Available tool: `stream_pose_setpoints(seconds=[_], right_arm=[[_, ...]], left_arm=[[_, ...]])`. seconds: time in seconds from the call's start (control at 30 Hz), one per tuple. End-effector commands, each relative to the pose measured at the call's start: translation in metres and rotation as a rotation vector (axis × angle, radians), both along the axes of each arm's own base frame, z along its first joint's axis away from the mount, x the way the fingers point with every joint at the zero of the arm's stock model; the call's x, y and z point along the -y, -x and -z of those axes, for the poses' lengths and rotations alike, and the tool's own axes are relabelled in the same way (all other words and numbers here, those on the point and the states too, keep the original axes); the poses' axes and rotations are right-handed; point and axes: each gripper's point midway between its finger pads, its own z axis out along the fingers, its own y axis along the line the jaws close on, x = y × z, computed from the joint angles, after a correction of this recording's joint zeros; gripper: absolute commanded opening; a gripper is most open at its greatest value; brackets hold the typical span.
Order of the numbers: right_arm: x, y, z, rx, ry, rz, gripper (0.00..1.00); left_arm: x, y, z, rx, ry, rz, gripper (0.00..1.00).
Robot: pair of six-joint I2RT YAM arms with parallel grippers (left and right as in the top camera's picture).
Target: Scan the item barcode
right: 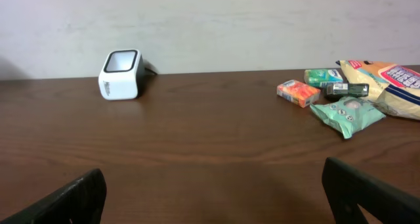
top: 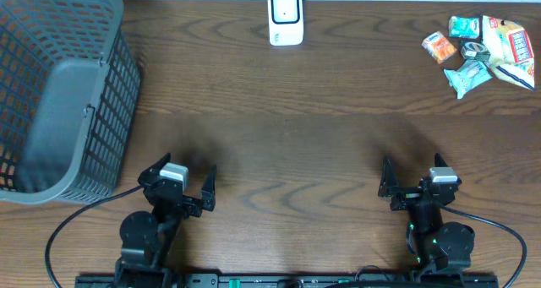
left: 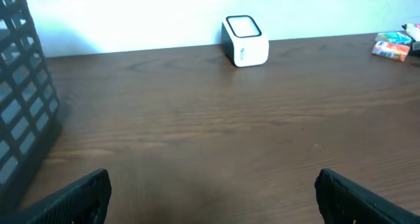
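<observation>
A white barcode scanner (top: 286,18) stands at the table's far edge, centre; the wrist views show it as well (left: 245,40) (right: 120,74). The items lie in a heap at the far right: an orange packet (top: 438,47) (right: 298,92), a teal packet (top: 464,26), a pale green pouch (top: 467,78) (right: 346,114) and a large yellow snack bag (top: 510,50) (right: 392,79). My left gripper (top: 183,171) (left: 213,204) hangs open near the front left, holding nothing. My right gripper (top: 412,171) (right: 213,201) is open near the front right, far short of the items.
A grey mesh basket (top: 59,94) (left: 20,106) takes up the far left of the dark wooden table (top: 296,136). A small dark object (top: 475,51) lies among the packets. Black cables trail from both wrists to the front edge.
</observation>
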Motion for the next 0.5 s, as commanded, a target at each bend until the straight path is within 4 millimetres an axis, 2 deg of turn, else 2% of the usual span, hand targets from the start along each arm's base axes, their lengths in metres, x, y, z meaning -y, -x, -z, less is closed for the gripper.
stream_pose_setpoints(seconds=[0.0, 0.47], right_arm=[[-0.001, 0.0, 0.0, 0.002, 0.011, -0.005, 0.99], [-0.001, 0.0, 0.0, 0.002, 0.011, -0.005, 0.99]], left_arm=[[-0.004, 0.0, 0.014, -0.004, 0.018, -0.023, 0.98], [-0.025, -0.003, 0.001, 0.056, 0.056, -0.122, 0.98]])
